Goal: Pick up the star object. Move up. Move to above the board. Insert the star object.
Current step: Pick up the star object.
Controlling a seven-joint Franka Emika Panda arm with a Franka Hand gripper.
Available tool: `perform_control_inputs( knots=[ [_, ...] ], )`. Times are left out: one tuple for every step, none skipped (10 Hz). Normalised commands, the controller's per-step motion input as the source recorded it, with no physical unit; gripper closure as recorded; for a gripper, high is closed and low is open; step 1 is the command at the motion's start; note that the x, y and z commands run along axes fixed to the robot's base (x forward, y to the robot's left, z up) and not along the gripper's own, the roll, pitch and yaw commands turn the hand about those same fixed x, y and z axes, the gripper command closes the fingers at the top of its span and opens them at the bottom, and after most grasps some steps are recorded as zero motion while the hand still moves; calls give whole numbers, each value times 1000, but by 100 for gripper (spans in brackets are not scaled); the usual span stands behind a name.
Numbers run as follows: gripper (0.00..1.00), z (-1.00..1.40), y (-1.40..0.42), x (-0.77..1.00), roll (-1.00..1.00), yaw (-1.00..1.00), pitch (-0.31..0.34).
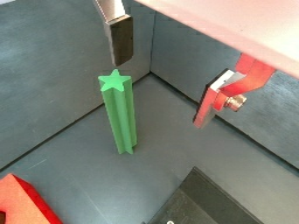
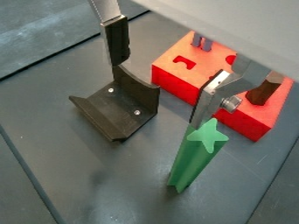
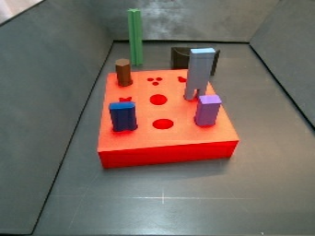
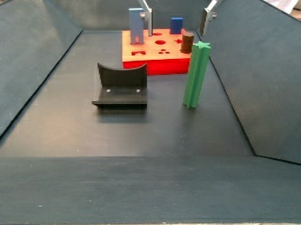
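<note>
- Silver finger plates with dark pads hang above the green star post; the gripper is spread wide, the post's top off to one side, by one finger and well clear of it, and it holds nothing.
- In a wrist view the nearer finger hangs over the fixture, while the far finger shows in front of the red board.
- In a side view both fingers reach down from the top edge, above the post and the board's pegs.
- The star post stands upright on the dark floor, on its own, untouched, close to one side wall; its star-shaped top is plain in a wrist view.
- In a side view the post rises behind the board, near the far wall.
- The board lies flat on the floor, apart from the post, with several shaped holes open in its top.
- On the board stand a short brown cylinder, a tall grey-blue block, a blue block and a purple block.
- In one side view the dark fixture sits behind the board, beside the tall grey-blue block.
- In the other side view the fixture stands on the floor between the board and the near edge, beside the post but not touching it.
- Nothing stands between the post and the fingers above it.
</note>
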Motion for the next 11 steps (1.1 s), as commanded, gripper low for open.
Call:
perform_control_inputs(
  knots=[
    [0,-11,-29,37,-13,0,0],
    [0,-137,-69,0,-49,0,-86],
    [0,160,-303,-146,0,386,-10],
    [0,306,-43,-34,0,920,0],
    [0,254,-23,-11,0,1000,-19],
    [0,211,-29,-9,16,1000,-46],
    [0,100,-20,-6,13,1000,-57],
    [0,0,0,0,0,1000,-51],
    [0,-194,0,0,0,1000,-41],
    [0,-357,0,-9,7,1000,-43],
    [0,-497,0,-49,39,1000,-50]
  ],
)
